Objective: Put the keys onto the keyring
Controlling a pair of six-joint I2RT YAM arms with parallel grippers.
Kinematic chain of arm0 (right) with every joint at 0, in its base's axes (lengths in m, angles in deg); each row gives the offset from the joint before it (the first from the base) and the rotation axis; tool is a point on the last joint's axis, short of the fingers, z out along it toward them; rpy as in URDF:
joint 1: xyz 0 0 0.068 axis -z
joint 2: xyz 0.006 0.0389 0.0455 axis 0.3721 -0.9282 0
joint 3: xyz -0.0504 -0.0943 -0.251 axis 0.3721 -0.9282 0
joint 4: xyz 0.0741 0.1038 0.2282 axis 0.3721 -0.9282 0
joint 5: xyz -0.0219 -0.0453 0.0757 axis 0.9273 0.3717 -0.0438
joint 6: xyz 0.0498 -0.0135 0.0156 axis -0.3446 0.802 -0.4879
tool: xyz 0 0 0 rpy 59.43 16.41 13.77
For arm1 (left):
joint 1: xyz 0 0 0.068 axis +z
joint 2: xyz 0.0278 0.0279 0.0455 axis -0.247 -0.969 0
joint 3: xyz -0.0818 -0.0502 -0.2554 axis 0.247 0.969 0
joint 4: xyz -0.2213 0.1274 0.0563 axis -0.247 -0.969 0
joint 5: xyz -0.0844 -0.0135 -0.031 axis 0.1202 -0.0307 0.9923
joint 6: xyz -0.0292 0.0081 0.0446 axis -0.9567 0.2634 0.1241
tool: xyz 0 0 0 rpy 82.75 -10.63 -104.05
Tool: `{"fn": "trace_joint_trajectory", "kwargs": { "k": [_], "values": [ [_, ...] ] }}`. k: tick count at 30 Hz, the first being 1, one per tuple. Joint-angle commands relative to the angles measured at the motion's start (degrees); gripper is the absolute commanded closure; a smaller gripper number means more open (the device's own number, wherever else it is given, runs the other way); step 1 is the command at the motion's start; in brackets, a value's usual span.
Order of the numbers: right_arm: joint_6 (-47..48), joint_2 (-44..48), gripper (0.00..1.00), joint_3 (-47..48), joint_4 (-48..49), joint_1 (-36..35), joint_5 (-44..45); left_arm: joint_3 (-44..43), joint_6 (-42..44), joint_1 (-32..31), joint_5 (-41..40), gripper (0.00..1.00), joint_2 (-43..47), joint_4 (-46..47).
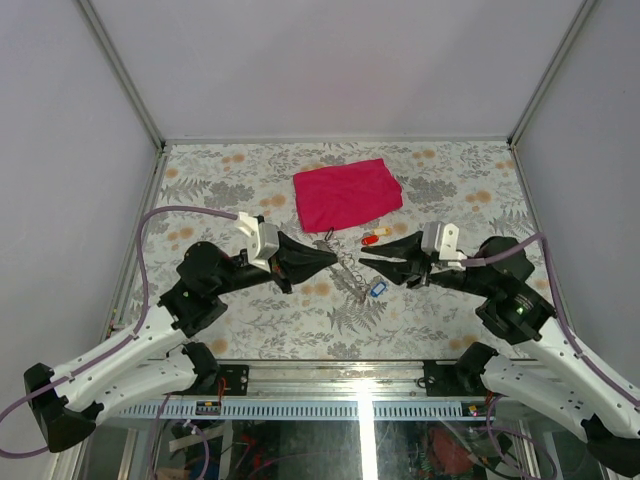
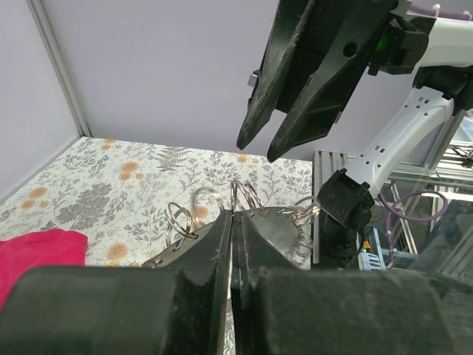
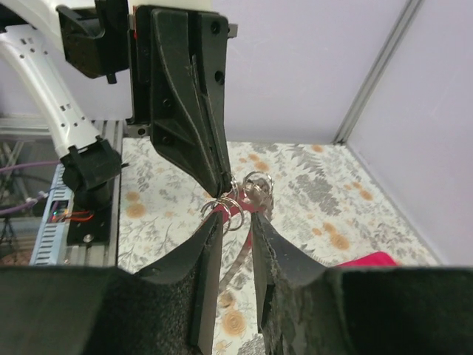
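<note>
The left gripper reaches in from the left side of the top view. Its two fingers are pressed tight together. In its own camera, the shiny keyring pokes out on both sides of the closed tips, so it is pinching the ring. More little silver loops hang with it.

In the top view the silver loops make a thin string near the middle of the table. The string runs from upper left to lower right, between the two grippers. An orange key lies just up and right of the string, below the red cloth. A blue key lies at the lower end of the string. I cannot tell if it is hooked on.

The right gripper comes in from the right and points at the left one, tip to tip. Its fingers stand a little apart, and I think nothing is squeezed between them. The blue key is just below its tip, but I think this arm should take the ring from the left one.
</note>
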Motion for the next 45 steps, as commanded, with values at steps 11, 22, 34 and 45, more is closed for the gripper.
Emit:
{"fn": "trace_joint_trajectory", "kwargs": {
  "k": [11,22,34,45],
  "values": [
    [0.6,-6.5,0.73,11.2,-9.9,-0.1,-10.9,-1.4,2.9,-0.1,6.6,1.00,-0.5,1.0],
    [0.7,-8.9,0.70,11.9,-10.9,-0.2,-12.5,-2.0,2.9,-0.1,8.0,1.00,-1.1,0.8],
    [0.9,-10.4,0.75,11.2,-11.5,-0.2,-12.3,-2.1,3.1,-0.3,8.3,1.00,-1.0,0.5],
    [1.2,-11.6,0.92,10.8,-12.8,-0.1,-13.7,-1.9,3.7,-0.4,8.3,1.00,-0.4,-0.1]
  ]
}}
